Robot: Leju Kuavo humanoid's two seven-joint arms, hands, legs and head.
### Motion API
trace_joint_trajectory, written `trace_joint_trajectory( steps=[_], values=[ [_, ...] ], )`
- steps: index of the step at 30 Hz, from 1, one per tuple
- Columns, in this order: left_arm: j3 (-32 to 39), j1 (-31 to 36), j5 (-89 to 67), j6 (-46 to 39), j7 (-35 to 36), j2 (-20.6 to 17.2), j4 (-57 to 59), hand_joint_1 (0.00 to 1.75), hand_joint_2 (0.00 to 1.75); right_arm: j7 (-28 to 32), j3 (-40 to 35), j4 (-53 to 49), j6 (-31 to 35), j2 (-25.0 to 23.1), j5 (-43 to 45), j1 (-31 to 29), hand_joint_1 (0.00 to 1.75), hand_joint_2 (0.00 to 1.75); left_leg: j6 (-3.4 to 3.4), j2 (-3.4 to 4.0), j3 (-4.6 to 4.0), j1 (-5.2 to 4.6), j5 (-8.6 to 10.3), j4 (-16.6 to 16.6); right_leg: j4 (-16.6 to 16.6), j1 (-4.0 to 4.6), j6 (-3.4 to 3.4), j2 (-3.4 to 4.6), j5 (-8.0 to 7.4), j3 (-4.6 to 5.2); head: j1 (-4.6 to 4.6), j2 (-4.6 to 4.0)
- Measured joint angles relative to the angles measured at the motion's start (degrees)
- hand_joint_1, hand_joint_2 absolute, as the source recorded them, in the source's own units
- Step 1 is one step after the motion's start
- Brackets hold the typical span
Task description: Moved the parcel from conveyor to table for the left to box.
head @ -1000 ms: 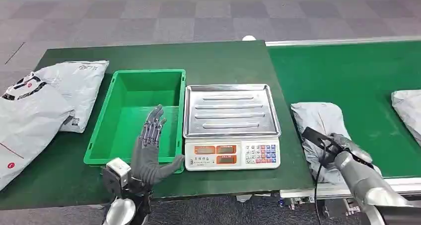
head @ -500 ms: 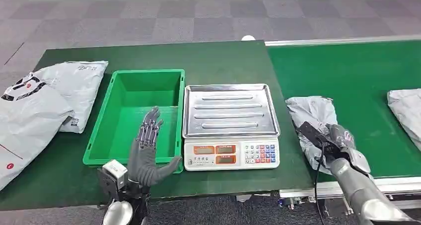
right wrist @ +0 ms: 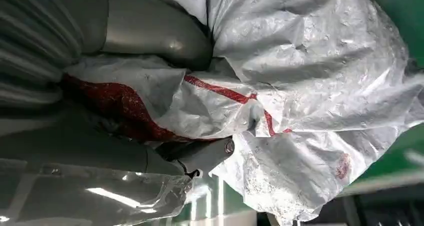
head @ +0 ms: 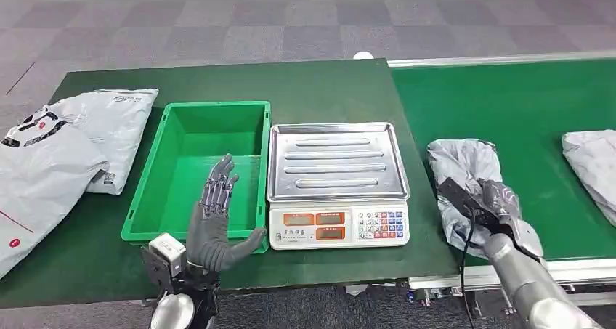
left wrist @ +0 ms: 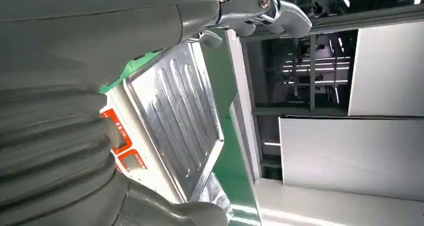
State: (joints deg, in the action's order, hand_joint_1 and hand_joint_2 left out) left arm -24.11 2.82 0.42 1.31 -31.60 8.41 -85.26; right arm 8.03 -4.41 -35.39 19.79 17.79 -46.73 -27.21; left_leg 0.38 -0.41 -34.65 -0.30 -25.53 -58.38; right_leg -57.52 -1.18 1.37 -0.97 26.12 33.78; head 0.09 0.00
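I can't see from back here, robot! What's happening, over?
Right hand grips the grey parcel on the conveyor. Left hand open, waiting above the green bin. Scale stands between parcel and bin.

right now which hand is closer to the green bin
Left. The left hand hovers open over the green bin's near edge, beside the scale. The right hand is past the scale, over the conveyor, gripping the grey parcel.

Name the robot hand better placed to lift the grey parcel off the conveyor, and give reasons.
Right. The right robot hand already grips the grey parcel on the conveyor; the left robot hand hovers open by the green bin.
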Motion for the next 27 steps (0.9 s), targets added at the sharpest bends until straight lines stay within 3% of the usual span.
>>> trace_joint_trajectory(
  steps=[8,23,25,27],
  values=[
    [0.6,0.2,-0.2,1.0,-0.2,0.4,0.2,0.00,1.75,8.8,4.5,-10.8,13.7,-0.4,7.1,4.0,1.75,1.75,0.00,-0.03,-0.03,0.00,0.00,0.0,0.0,0.00,0.00,-0.03,0.01,0.02,0.00,-0.02],
    [1.3,0.3,-0.4,1.1,-0.3,0.9,0.2,0.00,1.75,9.2,8.5,-20.9,14.3,-0.8,7.8,7.4,1.75,1.75,-0.02,0.03,-0.02,0.00,-0.02,0.0,0.0,0.00,0.00,0.06,0.01,0.04,0.00,-0.02],
    [1.3,0.4,-0.7,1.5,-0.5,1.0,0.3,0.00,1.75,14.9,10.0,-24.2,17.1,-2.0,10.7,8.9,1.75,1.75,0.00,-0.04,-0.07,0.00,0.00,0.0,0.0,0.00,-0.01,-0.05,0.00,0.04,0.00,0.00],
    [1.3,1.1,-1.2,1.7,-0.7,1.1,0.7,0.00,1.75,22.2,13.2,-35.8,19.4,-4.7,9.5,12.0,1.75,1.75,-0.03,-0.07,-0.10,0.00,0.00,0.0,0.0,0.00,-0.02,-0.06,0.02,0.09,-0.02,0.00]
  ],
)
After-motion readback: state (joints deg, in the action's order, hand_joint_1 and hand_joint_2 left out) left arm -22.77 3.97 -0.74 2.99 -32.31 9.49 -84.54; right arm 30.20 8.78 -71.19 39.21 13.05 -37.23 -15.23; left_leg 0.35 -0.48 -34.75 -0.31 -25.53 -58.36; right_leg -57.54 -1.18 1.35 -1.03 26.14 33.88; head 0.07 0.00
